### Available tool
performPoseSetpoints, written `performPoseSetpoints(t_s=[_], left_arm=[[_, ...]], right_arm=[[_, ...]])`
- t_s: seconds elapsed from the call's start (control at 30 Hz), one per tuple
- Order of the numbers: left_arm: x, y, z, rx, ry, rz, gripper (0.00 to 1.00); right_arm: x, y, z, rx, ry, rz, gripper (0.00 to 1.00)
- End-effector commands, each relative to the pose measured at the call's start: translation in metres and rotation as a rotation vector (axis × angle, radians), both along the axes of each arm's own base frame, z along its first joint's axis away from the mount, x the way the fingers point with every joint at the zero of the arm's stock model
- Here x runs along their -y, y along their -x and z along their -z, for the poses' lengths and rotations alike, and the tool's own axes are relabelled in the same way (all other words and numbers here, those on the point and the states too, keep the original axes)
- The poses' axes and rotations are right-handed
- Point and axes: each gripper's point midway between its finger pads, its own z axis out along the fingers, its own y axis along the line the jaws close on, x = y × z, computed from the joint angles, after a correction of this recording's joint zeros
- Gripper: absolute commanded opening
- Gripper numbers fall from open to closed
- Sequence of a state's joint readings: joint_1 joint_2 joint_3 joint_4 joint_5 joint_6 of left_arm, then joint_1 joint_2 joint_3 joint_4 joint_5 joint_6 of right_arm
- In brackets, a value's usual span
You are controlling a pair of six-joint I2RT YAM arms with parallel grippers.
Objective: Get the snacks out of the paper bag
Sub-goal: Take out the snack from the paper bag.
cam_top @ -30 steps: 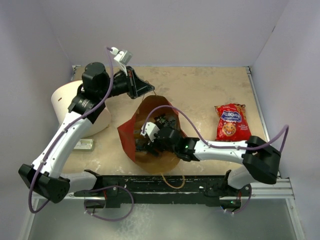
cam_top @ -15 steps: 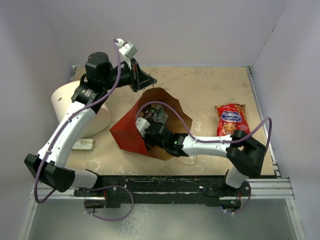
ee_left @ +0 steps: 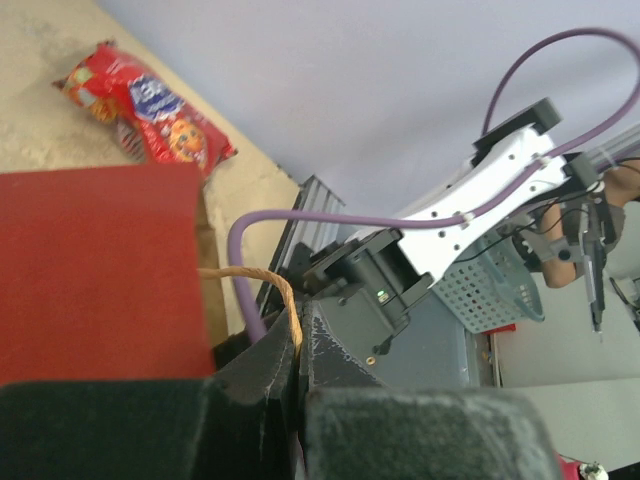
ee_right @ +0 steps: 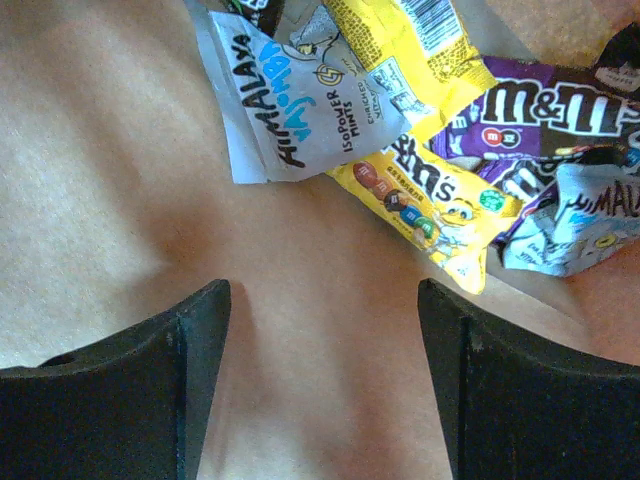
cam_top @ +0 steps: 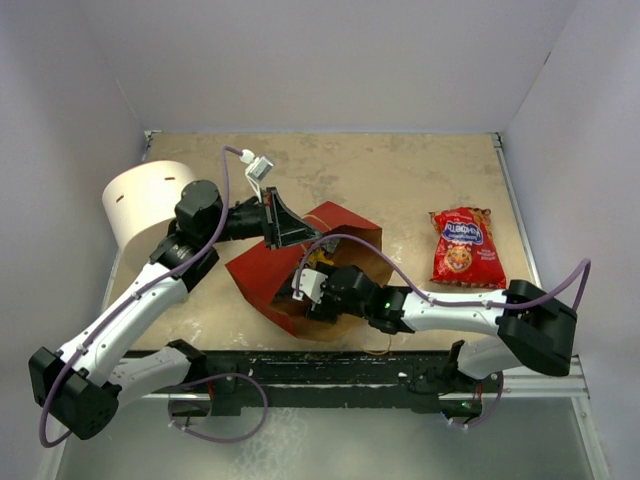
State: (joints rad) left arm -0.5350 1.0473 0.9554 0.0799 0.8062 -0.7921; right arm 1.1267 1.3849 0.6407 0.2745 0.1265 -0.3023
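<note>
A: Quick, what's changed?

B: The left arm has dropped. A moment ago it had the paper bag [cam_top: 262, 275] hoisted by the string handle [ee_left: 283, 300]. Now the bag is tipped low over the table [cam_top: 400, 180], centre-left, just beside the white tub [cam_top: 145, 200].

A: Left gripper [cam_top: 290, 228]?

B: Pinched together on that handle, per the wrist cam. The right gripper [ee_right: 325, 300] is inside the bag mouth, fingers apart w/ nothing between them, only brown paper under them.

A: So what does that mean for the task?

B: Contents are easier to reach. Light-blue mints packet [ee_right: 290, 100], yellow candy pack [ee_right: 420, 200] and purple pack [ee_right: 540, 115] sit heaped just ahead of the fingers, all in the bag. Only a small pale packet by the white tub and the red cookie bag [cam_top: 465, 245] are out, the cookies flat on the table well to the right. So mostly not done yet.

A: Bag's heading?

B: Mouth opens toward the right arm, approx right-and-near; base points left. Long axis prob. runs left-to-right across the table, tilted up at the handle end, but the arms cover a lot, so I can't be sure.
</note>
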Motion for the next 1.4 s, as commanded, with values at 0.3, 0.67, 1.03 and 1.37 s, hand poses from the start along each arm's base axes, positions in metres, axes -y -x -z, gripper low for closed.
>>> performPoseSetpoints(t_s=[0.3,0.67,1.03,1.37], left_arm=[[0.012,-0.006,-0.031,0.05,0.056,0.025,0.0],[0.008,0.001,-0.037,0.088,-0.024,0.062,0.0],[0.002,0.01,-0.033,0.129,-0.098,0.09,0.0],[-0.013,0.001,-0.022,0.158,-0.153,-0.04,0.0]], right_arm=[[-0.01,-0.026,0.003,0.33,0.193,-0.288,0.68],[-0.035,-0.075,0.011,0.414,0.222,-0.305,0.78],[-0.067,-0.107,0.027,0.406,0.206,-0.305,0.48],[-0.058,-0.105,0.008,0.369,0.173,-0.234,0.06]])
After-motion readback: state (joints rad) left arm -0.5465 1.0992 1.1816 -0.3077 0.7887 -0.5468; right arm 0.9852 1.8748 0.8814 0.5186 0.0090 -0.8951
